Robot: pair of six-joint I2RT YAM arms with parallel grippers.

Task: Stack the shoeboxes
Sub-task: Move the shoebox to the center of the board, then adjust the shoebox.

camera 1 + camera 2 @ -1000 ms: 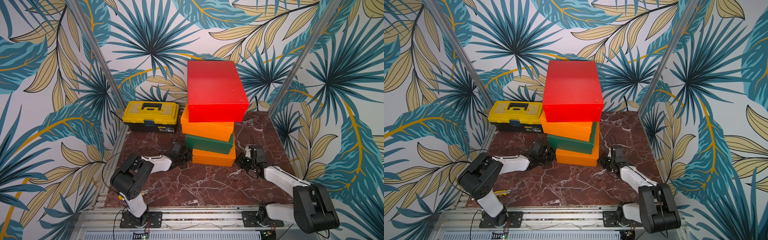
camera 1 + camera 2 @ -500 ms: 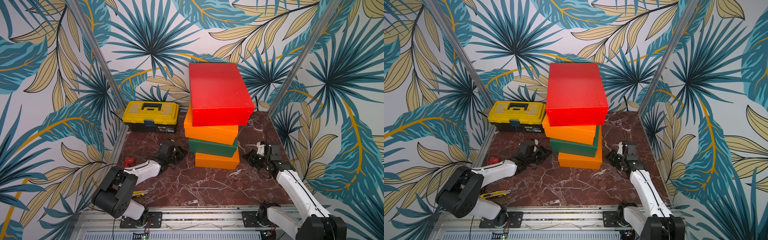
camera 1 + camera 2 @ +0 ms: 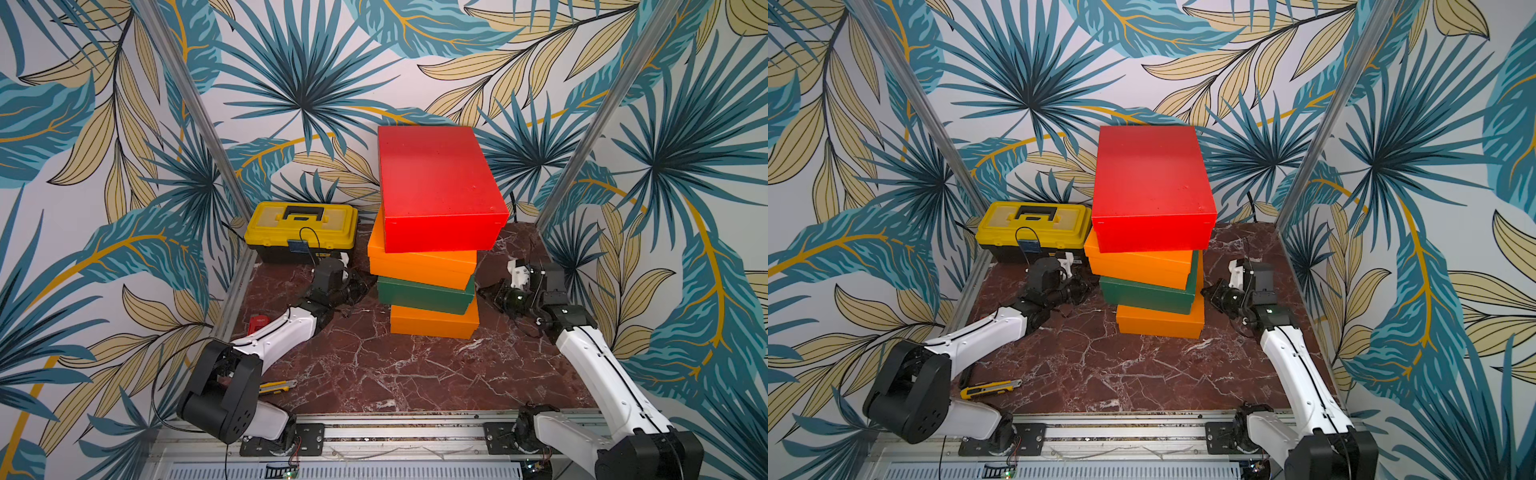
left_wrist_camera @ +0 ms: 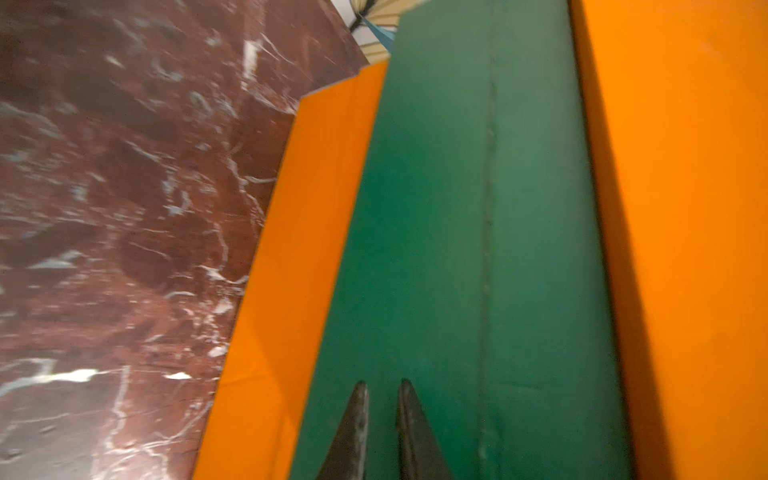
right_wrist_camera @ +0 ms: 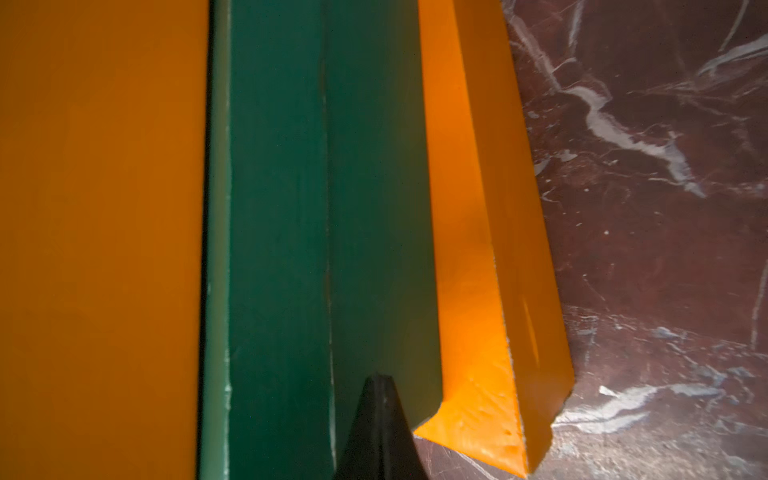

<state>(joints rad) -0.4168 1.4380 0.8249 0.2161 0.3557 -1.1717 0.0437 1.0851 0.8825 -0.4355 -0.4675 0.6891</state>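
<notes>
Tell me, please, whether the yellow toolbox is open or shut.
Shut: in both top views the yellow toolbox has its lid lying flat on the black base, with the handle folded down.

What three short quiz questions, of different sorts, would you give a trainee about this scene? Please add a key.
1. True or false: the red shoebox lies on top of the stack.
2. Which lies directly on the bottom orange shoebox? A) the green shoebox B) the red shoebox C) nothing
3. Short answer: are the fingers of the right gripper open or shut?

Key: 1 true; 2 A; 3 shut.
</notes>
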